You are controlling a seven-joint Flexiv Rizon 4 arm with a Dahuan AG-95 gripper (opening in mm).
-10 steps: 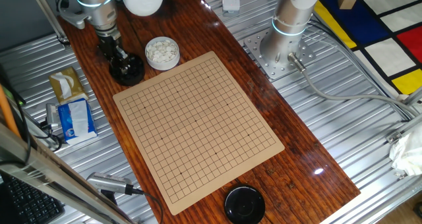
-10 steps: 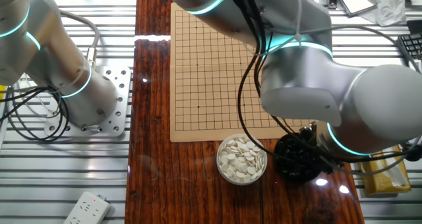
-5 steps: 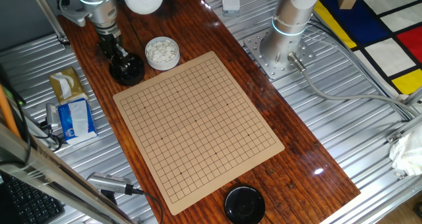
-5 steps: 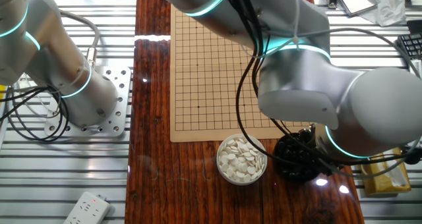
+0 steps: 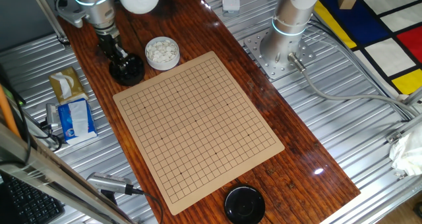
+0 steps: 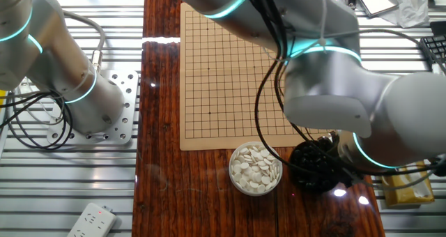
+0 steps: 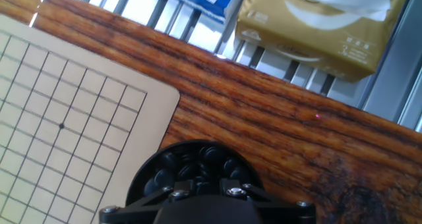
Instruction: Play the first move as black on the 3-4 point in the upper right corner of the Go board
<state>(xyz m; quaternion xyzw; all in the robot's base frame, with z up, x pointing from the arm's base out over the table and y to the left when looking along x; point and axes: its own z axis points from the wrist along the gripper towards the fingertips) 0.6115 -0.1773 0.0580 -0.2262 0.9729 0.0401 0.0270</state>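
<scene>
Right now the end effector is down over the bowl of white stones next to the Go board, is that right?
Not quite. The end effector is down over the bowl of black stones, next to the Go board. The hand view shows it; the bowl of white stones sits beside it.

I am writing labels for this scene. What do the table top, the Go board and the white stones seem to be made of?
Table top: dark reddish wood with visible grain, glossy, since it shows light glare.
Go board: pale tan and matte, perhaps wood or a thin mat; I cannot tell which.
White stones: smooth, slightly shiny, perhaps plastic or glass.
</scene>
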